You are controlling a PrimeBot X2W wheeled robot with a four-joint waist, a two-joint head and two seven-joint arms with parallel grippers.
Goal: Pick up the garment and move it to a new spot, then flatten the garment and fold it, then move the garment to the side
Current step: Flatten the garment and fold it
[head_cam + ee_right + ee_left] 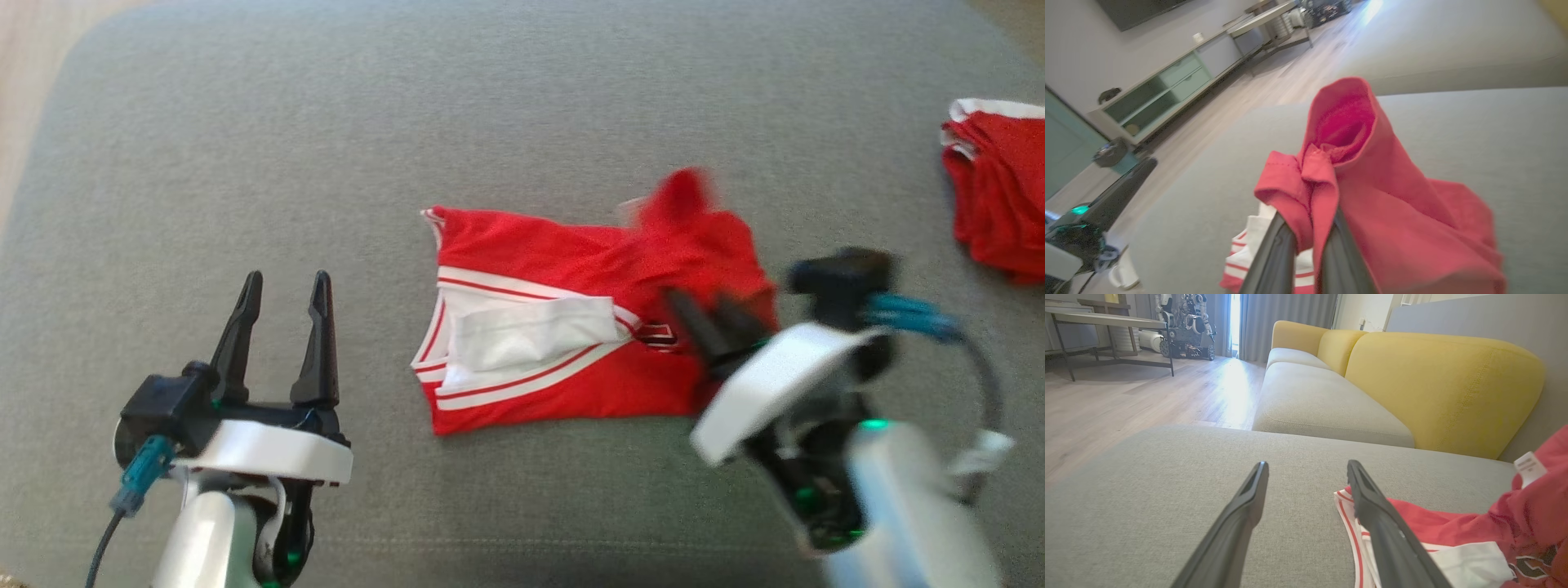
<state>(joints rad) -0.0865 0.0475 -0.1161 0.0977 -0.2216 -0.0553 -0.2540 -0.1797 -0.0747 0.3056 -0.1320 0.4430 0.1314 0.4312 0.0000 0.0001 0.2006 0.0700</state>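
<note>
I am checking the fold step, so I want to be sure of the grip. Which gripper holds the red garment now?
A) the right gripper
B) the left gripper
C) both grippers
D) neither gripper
A: in the right wrist view the right gripper is shut on a bunched edge of the red garment, while the left gripper stands open over the grey cushion, holding nothing.

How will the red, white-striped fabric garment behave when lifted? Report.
Probably floppy: the red, white-striped fabric garment droops in folds where the right gripper pinches it. Likely light: that small pinch lifts a bunch. The rest may drag across the grey woven cushion.
</note>
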